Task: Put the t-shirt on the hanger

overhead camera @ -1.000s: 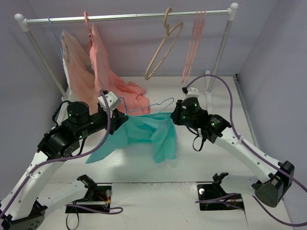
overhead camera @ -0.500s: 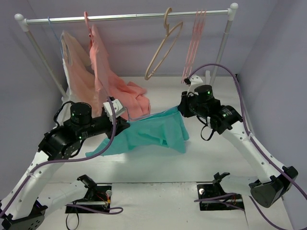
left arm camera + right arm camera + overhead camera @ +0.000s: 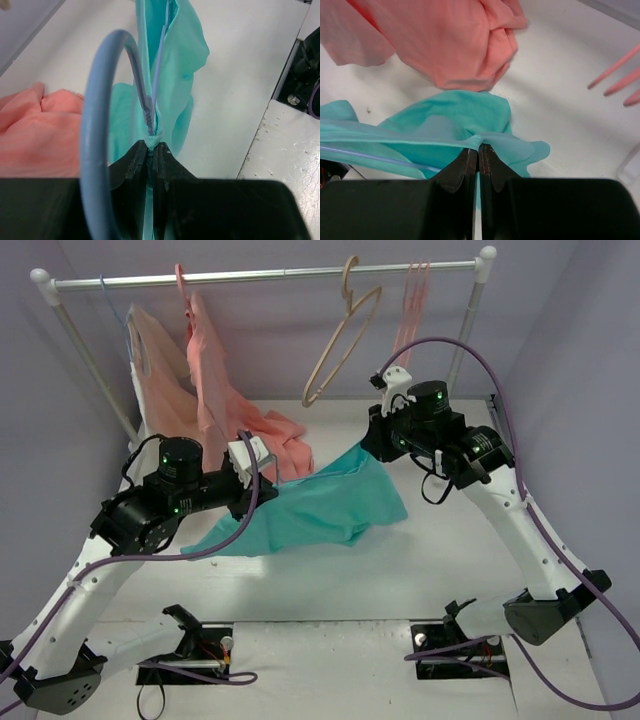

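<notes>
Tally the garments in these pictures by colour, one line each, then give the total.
Teal: 1, the t-shirt
Salmon-pink: 1, the salmon-pink garment
Pale peach: 1, the pale peach garment
Total: 3

Walls (image 3: 280,330): pale lilac, closing in three sides
Bench (image 3: 440,570): white, evenly lit
Rail (image 3: 280,276): metal bar across the back
</notes>
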